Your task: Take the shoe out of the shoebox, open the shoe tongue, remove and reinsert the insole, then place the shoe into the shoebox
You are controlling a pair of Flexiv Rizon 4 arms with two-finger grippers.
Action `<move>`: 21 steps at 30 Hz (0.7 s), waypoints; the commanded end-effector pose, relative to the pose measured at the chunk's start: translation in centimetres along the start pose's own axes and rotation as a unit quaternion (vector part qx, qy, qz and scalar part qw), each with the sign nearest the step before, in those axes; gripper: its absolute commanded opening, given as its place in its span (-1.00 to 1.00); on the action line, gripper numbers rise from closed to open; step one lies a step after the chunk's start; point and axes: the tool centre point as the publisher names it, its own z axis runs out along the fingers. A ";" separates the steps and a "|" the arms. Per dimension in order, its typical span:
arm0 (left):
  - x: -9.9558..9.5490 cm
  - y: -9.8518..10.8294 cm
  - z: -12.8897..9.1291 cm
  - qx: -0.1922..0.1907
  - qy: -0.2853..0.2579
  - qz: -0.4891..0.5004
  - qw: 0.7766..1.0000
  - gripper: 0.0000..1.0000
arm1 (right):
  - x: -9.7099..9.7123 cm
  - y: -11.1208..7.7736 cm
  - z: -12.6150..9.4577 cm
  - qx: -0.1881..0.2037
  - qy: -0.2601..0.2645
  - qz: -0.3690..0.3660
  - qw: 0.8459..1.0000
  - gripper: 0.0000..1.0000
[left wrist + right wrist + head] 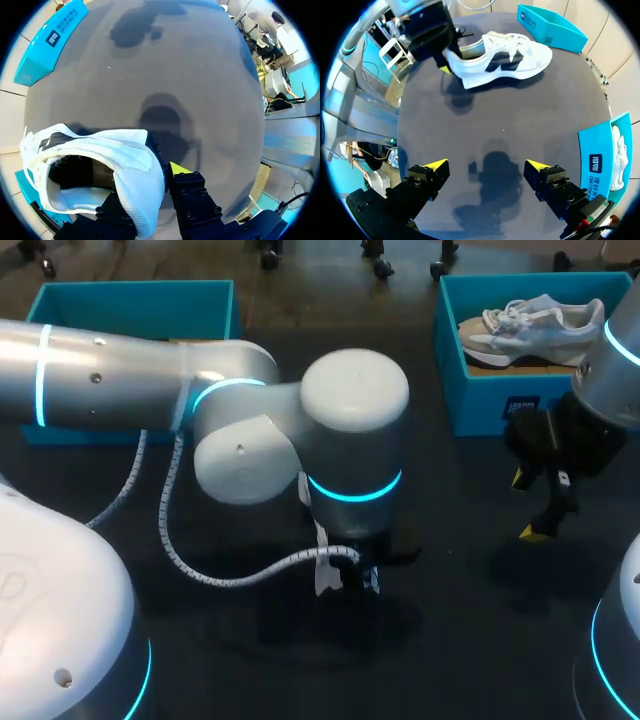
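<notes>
A white shoe (505,60) with black side marks lies low over the dark table, its opening (75,172) facing the left wrist camera. My left gripper (150,185) is shut on its heel wall, with one finger inside the shoe and one yellow-tipped finger (180,169) outside. In the head view the left arm (340,430) hides this shoe. My right gripper (527,506) hangs open in front of the blue shoebox (500,400), with nothing between its fingers (437,169). A second pale shoe (535,325) lies inside that box.
Another blue box (130,305) stands at the back left, partly behind the left arm. A coiled cable (200,570) hangs from the left arm over the table's middle. Bare dark table (495,125) lies between the two grippers.
</notes>
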 end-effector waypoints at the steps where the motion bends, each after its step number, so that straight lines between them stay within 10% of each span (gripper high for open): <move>1: -1.8 1.2 -3.5 0.007 0.006 0.004 1.000 -1.00 | 0.0 0.0 0.1 0.000 0.000 0.000 1.000 1.00; 21: -10.8 0.3 -13.9 0.000 0.007 0.001 1.000 -1.00 | 0.0 0.0 0.1 0.000 0.000 0.000 1.000 1.00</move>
